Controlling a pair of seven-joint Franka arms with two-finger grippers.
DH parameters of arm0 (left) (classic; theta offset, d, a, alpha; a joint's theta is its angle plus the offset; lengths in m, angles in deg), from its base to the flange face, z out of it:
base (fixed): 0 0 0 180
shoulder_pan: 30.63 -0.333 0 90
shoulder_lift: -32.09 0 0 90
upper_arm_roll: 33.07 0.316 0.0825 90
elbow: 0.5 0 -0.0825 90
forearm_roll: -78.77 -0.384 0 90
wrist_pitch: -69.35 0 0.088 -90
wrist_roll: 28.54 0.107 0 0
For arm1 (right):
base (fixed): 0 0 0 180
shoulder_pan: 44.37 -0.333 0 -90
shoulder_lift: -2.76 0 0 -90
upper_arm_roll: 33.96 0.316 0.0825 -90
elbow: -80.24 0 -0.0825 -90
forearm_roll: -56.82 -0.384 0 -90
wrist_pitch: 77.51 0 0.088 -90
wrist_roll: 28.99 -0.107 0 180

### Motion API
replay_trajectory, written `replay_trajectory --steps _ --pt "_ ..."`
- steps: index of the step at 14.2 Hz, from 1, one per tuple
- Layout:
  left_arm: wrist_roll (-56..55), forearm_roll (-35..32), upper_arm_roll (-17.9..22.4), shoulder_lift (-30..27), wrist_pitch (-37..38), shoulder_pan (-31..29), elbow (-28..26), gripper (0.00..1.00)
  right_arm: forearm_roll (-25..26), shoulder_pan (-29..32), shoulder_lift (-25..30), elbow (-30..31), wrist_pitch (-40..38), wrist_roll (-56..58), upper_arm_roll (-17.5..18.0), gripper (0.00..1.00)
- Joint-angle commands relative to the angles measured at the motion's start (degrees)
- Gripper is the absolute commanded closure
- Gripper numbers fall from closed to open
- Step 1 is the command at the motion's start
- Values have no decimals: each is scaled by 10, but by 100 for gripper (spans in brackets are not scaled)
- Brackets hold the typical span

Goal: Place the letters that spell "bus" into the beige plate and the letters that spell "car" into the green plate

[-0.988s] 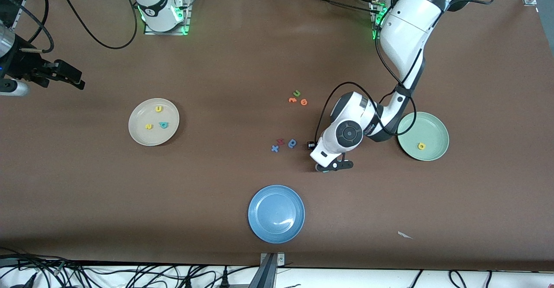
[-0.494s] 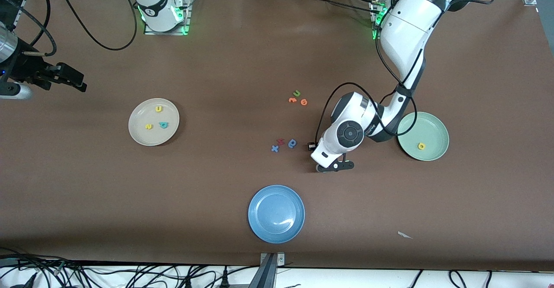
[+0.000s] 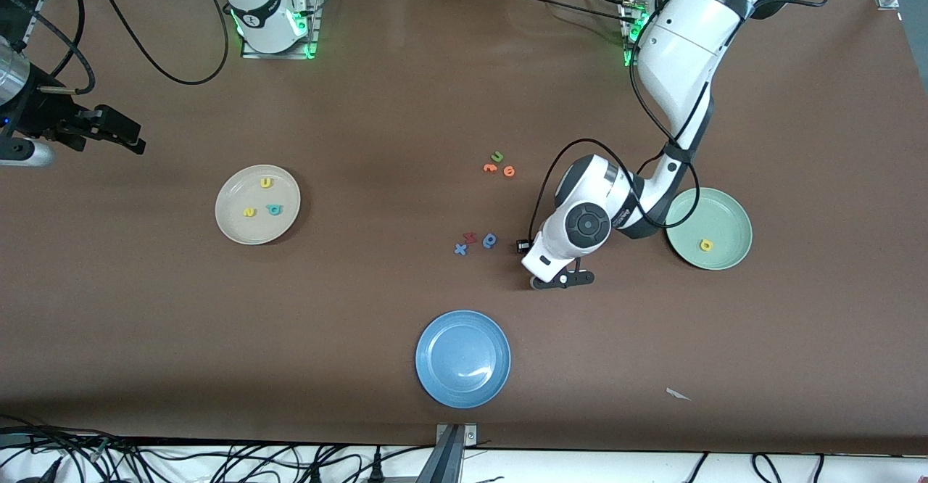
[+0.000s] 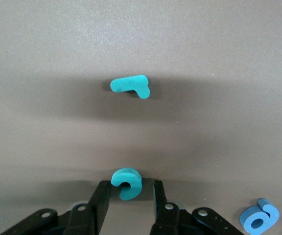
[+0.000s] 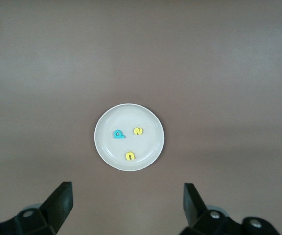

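The left pincer (image 4: 129,196) is down at the desk (image 3: 362,106) between the blue plate (image 3: 463,358) and green plate (image 3: 709,228), fingers either side of the teal c (image 4: 126,182), not clearly squeezing it yet. Only the left wrist view shows the c and the teal r (image 4: 130,85) lying flat just past it. The yellow a (image 3: 705,245) sits in the green plate. The beige plate (image 3: 257,204) holds u, s, b. The right pincer (image 5: 128,203) waits wide open above it.

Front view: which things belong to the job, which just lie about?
Job: beige plate, yellow u, yellow s, teal b, green plate, yellow a, teal c, teal r.
Lying about: blue plate, orange letters, green u, blue x, red s, blue round letter.
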Motion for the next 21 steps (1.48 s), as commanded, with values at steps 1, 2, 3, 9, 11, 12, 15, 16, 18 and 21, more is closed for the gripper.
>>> replay_trajectory --steps 1,2,3,9,11,12,15,16,18,21 --pt "0 3 6 13 1 0 18 55 4 5 -4 -13 -6 -1 12 0" --pt "0 3 6 13 1 1 18 55 4 5 -4 -13 -6 -1 13 0" --pt "-1 3 7 13 1 1 18 57 4 5 -4 -14 -6 -1 13 0" --pt "-7 2 7 13 -3 4 17 66 5 5 -4 -14 -8 -1 13 0" --pt "-9 2 7 13 -15 5 17 69 5 5 -3 -14 -9 -1 14 0" --pt "-9 2 7 14 -15 4 17 69 6 5 -4 -14 -9 -1 14 0" --pt "-9 2 7 14 -15 5 17 73 8 5 -3 -13 -9 -1 15 0" --pt "-9 2 7 14 -15 5 16 74 9 5 -3 -13 -9 -1 15 0" --pt "-9 2 7 14 -15 5 16 78 8 5 -3 -14 -8 -1 15 0" --pt "-2 -1 10 6 -6 0 17 79 9 5 -3 -13 -8 -1 16 0"
